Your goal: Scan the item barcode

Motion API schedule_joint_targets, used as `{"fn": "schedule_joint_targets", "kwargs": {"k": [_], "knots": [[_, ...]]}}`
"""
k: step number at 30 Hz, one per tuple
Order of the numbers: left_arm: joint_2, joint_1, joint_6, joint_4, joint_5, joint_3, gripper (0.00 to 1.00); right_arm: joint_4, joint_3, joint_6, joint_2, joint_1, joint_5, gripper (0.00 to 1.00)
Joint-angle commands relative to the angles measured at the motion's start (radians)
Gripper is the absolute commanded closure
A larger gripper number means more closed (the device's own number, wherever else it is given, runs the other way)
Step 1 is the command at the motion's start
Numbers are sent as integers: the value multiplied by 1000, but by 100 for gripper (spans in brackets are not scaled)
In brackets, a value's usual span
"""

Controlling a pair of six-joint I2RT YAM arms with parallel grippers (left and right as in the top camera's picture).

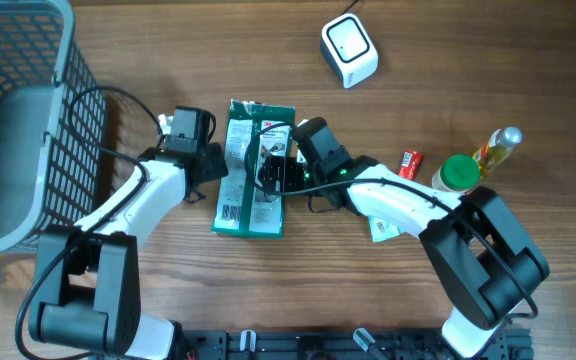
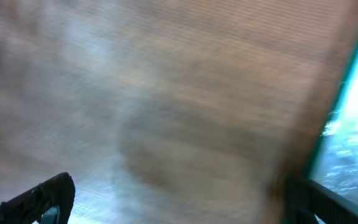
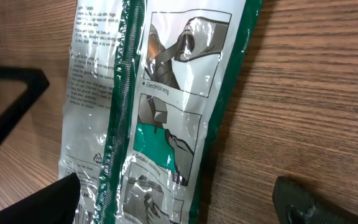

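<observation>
The item is a flat green and white plastic packet (image 1: 251,170) lying on the wooden table, with a barcode (image 1: 230,212) near its lower left corner. A white scanner (image 1: 349,50) sits apart at the back. My left gripper (image 1: 213,166) is open at the packet's left edge; its blurred wrist view shows bare wood between the fingertips (image 2: 42,196) and the packet's green edge (image 2: 353,124) at right. My right gripper (image 1: 274,172) hovers open over the packet's right half. In its wrist view the packet (image 3: 160,106) lies under the left finger (image 3: 42,202), and nothing is gripped.
A grey wire basket (image 1: 28,120) stands at the far left. A small red item (image 1: 411,162), a green-lidded jar (image 1: 458,172) and a bottle (image 1: 498,148) stand on the right. A white tag (image 1: 383,230) lies under the right arm.
</observation>
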Motion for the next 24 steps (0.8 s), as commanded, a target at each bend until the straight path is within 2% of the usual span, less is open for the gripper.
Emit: {"fn": "schedule_joint_targets", "kwargs": {"k": [1,4,5,8,10,12,13,14,18,24], "knots": [[8,5,1,41,193,14,0,-10,-16,13,40,3,23,0],[8,5,-170,66,296,14,0,-4,-16,13,40,-1,19,0],[8,5,-184,64,307,14,0,-2,-16,11,40,-3,16,0],[8,5,-172,59,310,14,0,9,-16,10,40,-14,-21,0],[8,6,-111,55,296,14,0,9,-16,9,40,-20,-43,0],[8,5,-39,49,293,14,39,8,-16,-11,40,-24,-62,0],[8,5,-39,43,293,14,59,8,-16,-17,40,-24,-63,0],[8,5,-36,40,293,14,96,6,-16,-17,40,-24,-63,0],[-2,6,56,12,300,66,96,6,-16,-16,40,-24,-63,0],[-8,15,58,-102,300,188,96,9,-16,-16,40,-24,-63,0]]}}
